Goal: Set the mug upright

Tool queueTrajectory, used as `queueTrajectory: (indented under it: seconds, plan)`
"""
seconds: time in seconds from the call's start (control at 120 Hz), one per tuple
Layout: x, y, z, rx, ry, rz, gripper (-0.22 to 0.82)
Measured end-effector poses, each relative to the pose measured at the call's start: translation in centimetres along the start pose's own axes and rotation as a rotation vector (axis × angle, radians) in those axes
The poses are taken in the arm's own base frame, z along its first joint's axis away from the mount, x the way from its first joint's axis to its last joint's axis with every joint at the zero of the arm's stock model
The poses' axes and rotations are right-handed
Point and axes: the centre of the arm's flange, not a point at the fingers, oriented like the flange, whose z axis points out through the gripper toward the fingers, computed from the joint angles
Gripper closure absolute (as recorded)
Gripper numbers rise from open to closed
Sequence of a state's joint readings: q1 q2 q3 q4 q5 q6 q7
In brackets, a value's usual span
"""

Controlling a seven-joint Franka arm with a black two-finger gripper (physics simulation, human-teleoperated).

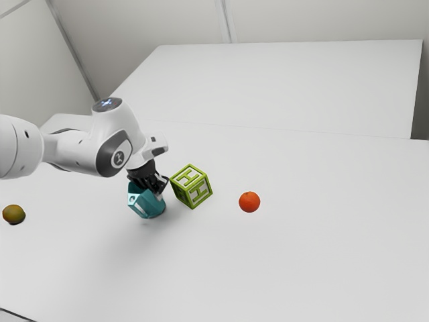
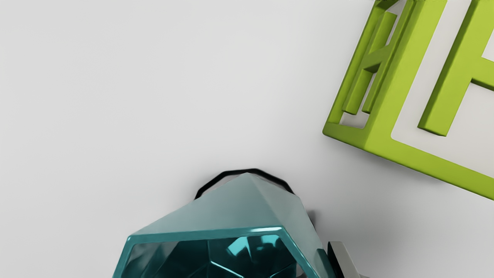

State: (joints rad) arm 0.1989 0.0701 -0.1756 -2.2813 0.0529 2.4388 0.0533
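Beneath pale grey walls, a plain white table point(image 1: 281, 268) spreads broadly.

Letter H on two faces of green cube point(image 1: 191, 186).

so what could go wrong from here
The mug looks tilted at the gripper, so it could topple if left at that angle.

The green block sits close beside them, so a swing or turn toward it might knock it.

The round orange fruit, past the block in the exterior view, could roll if the block were shoved into it.
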Motion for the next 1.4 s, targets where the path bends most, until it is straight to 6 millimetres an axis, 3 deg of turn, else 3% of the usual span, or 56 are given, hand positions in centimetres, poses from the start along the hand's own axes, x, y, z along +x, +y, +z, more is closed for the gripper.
queueTrajectory:
  seconds: [0.275, 0.6, 0.775, 1.017, 1.25, 1.4]
  plan:
    - [0.1, 0.4, -0.6, -0.006, 0.015, 0.001, 0.55]
    - [0.5, 1.0, -3.2, 0.004, 0.064, 0.019, 0.37]
    - [0.5, 1.4, -4.3, 0.008, 0.081, 0.029, 0.19]
    - [0.8, 2.0, -7.6, 0.017, 0.117, 0.041, 0.07]
    - [2.8, 2.5, -13.0, -0.02, 0.068, 0.019, 0.04]
    - [3.2, 2.3, -14.9, -0.046, 0.004, 0.003, 0.03]
